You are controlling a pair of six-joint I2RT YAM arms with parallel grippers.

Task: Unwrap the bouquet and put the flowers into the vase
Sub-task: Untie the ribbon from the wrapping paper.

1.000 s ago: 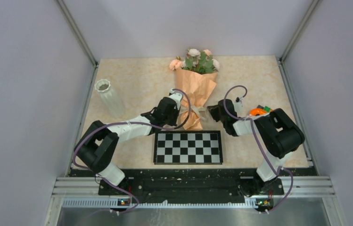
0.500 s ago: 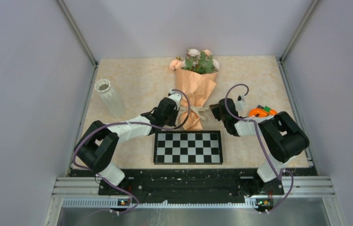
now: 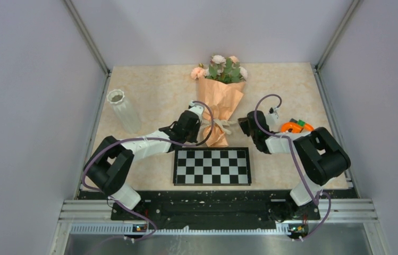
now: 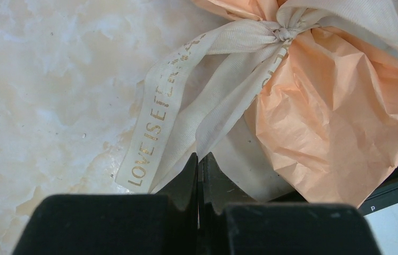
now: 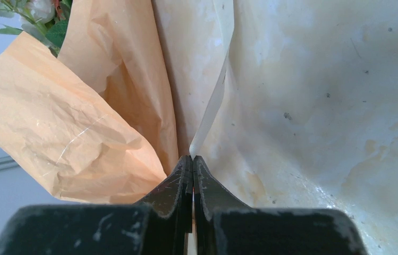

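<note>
Though the bouquet lies where it lay a second ago, from above we see the right arm's elbow has swung outward, baring more of an orange thing behind it. The right gripper stays at the bouquet's waist, facing the left gripper across it. The vase stands well apart, off the left gripper's outer side. We judge the pull on the bow is only beginning, so unwrapping is barely started.

At the left wrist, the jaws are clamped on a ribbon tail. The knot, ahead and to the fingers' right, is still tied, with peach paper just behind it.

At the right wrist, the jaws are pinched on another thin tail running edge-on straight ahead. Paper lies to their left, and the flowers are far ahead on the left.
</note>
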